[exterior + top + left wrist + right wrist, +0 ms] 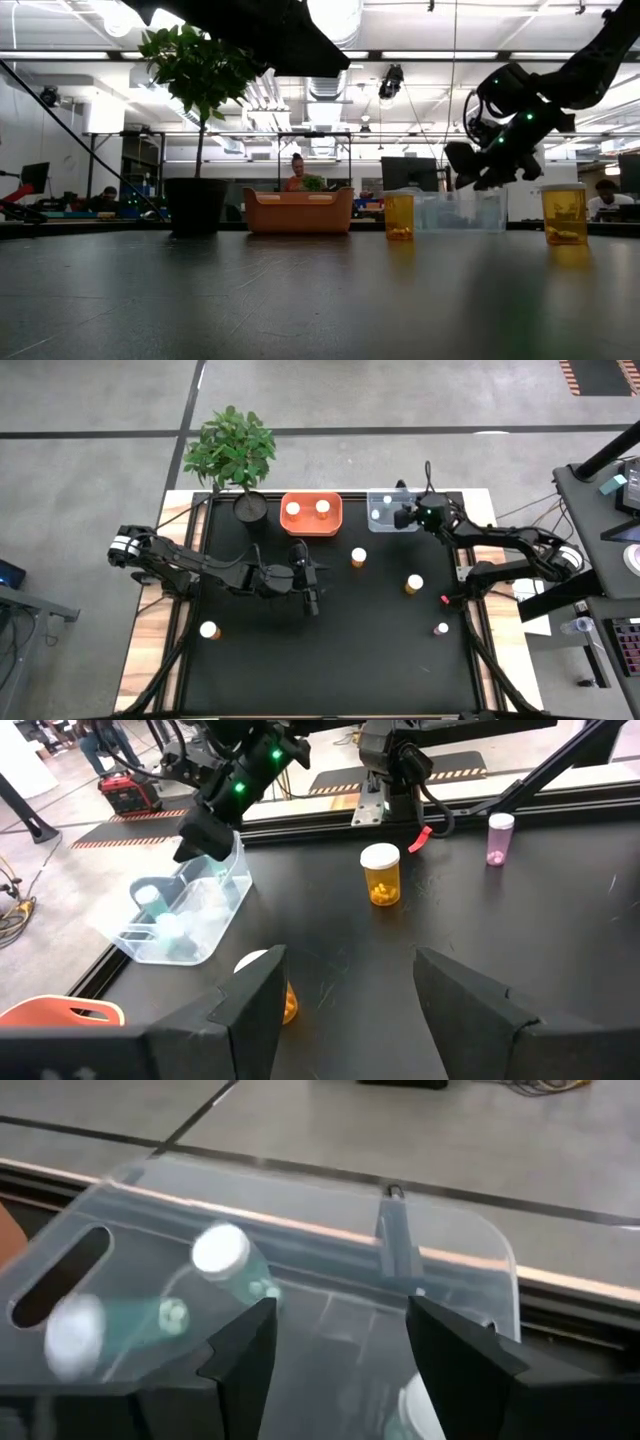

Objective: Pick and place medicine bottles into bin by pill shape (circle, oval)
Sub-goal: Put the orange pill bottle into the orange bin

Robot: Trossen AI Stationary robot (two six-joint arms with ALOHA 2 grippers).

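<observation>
The right gripper (403, 517) hangs over the clear bin (381, 510) at the back edge of the table (340, 650), its fingers apart and holding nothing. Small white-capped bottles (222, 1252) lie inside that bin below it. The left gripper (311, 598) sits near the table's middle, its fingers apart and empty. Beside the clear bin stands the orange bin (311, 515) with two white-capped bottles in it, and next to that a potted plant (232, 448). Loose on the table are two amber bottles (358, 557) ahead of the bins, another amber bottle (208, 630) near the left side, and a small pink bottle (440, 628) near the right side
</observation>
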